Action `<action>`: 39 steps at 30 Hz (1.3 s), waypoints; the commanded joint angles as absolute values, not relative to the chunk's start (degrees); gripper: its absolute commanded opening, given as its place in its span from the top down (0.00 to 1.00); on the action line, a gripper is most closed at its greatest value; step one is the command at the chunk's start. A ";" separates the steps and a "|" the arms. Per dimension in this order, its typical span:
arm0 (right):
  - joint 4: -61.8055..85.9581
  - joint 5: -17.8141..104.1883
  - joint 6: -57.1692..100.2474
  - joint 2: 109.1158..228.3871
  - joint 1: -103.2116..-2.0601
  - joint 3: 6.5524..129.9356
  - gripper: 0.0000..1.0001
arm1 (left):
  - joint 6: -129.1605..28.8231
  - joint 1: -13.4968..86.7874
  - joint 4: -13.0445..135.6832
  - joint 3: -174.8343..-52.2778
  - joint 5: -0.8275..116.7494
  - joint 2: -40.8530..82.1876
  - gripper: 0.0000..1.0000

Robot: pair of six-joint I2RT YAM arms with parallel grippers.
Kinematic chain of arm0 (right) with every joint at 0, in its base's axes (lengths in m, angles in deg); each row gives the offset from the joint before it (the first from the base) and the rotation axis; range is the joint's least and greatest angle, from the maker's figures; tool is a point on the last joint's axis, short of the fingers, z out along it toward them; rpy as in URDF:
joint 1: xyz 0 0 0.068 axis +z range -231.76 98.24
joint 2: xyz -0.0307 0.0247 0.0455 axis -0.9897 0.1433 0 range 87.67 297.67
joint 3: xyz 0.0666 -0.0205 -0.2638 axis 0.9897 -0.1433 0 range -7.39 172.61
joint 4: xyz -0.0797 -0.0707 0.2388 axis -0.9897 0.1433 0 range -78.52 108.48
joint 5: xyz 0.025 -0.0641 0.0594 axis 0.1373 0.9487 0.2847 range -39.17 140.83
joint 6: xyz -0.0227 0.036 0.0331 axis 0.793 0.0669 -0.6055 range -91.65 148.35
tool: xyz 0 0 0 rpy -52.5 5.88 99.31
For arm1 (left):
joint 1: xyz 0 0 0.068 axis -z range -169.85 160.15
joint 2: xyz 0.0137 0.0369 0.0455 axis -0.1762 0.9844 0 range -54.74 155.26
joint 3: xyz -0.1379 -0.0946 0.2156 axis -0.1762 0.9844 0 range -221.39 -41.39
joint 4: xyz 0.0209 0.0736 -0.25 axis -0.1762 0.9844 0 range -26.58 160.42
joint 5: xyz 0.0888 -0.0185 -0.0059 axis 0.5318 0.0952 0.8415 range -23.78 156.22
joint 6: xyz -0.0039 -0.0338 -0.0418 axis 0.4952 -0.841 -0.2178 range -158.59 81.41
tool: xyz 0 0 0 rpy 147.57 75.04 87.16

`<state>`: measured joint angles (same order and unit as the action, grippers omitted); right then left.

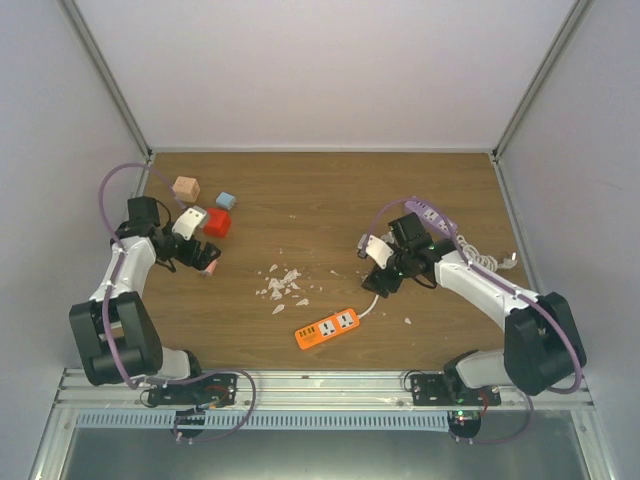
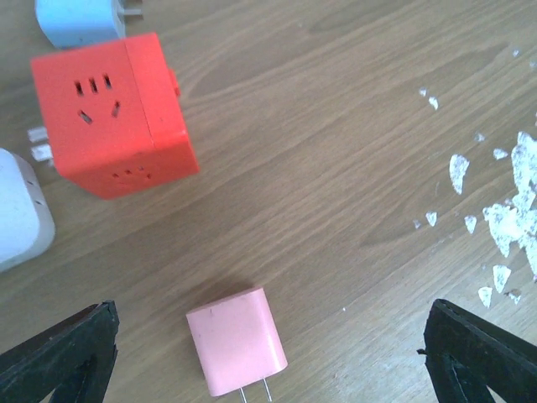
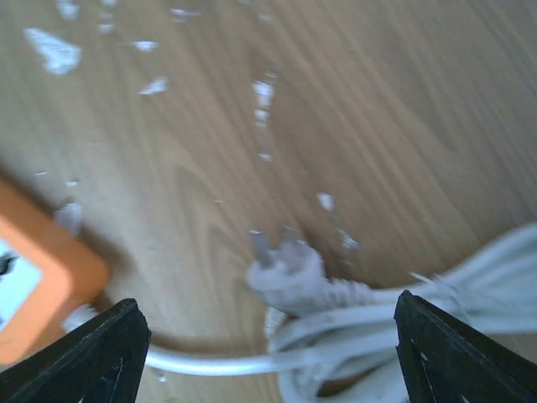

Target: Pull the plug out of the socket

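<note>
1. the socket (image 1: 328,328) lies nearest the bases, at about 6 o'clock on the table (image 1: 330,190). its face shows no block seated in it, so the pull looks already done.
2. the right gripper (image 3: 268,348) hovers at 1 o'clock from the socket. its fingers are spread wide with nothing between them, which reads as a hand that is lining up a grasp, not one that is finished. under it a corded plug (image 3: 289,273) lies prongs up on a loose white cable (image 3: 377,336), with the socket's corner at its 9 o'clock.
3. pale scraps (image 1: 283,285) are scattered at 11 o'clock from the socket, between the two arms.
4. the left gripper (image 2: 273,353) sits at 10 o'clock from the socket, fully spread and empty. a pink adapter (image 2: 237,340) lies flat between its fingers, untouched.
5. a white adapter (image 2: 21,210) rests on the wood at the 9 o'clock edge of the left wrist view. it is just beside a red cube (image 2: 109,113) and well apart from the socket, likely parked among the spare blocks.
6. farthest out are a light-blue block (image 2: 75,21), a tan cube (image 1: 186,188) and, at 2 o'clock, a purple strip (image 1: 432,215).
</note>
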<state>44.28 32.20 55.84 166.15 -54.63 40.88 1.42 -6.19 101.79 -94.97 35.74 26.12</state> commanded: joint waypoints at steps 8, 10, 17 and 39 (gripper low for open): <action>39.01 44.63 44.39 172.58 -60.76 40.29 0.17 | -1.49 -3.19 101.27 -97.15 34.16 20.82 0.01; 38.99 44.14 45.05 174.27 -60.92 40.38 0.17 | -1.50 -3.00 101.22 -97.27 34.14 20.89 0.01; 39.46 40.25 49.20 181.60 -65.09 43.19 0.41 | -1.59 -2.78 100.77 -97.42 33.71 21.40 0.01; 39.20 39.61 71.21 212.41 -72.41 80.25 0.70 | -0.68 -2.77 98.94 -96.17 34.31 23.04 0.01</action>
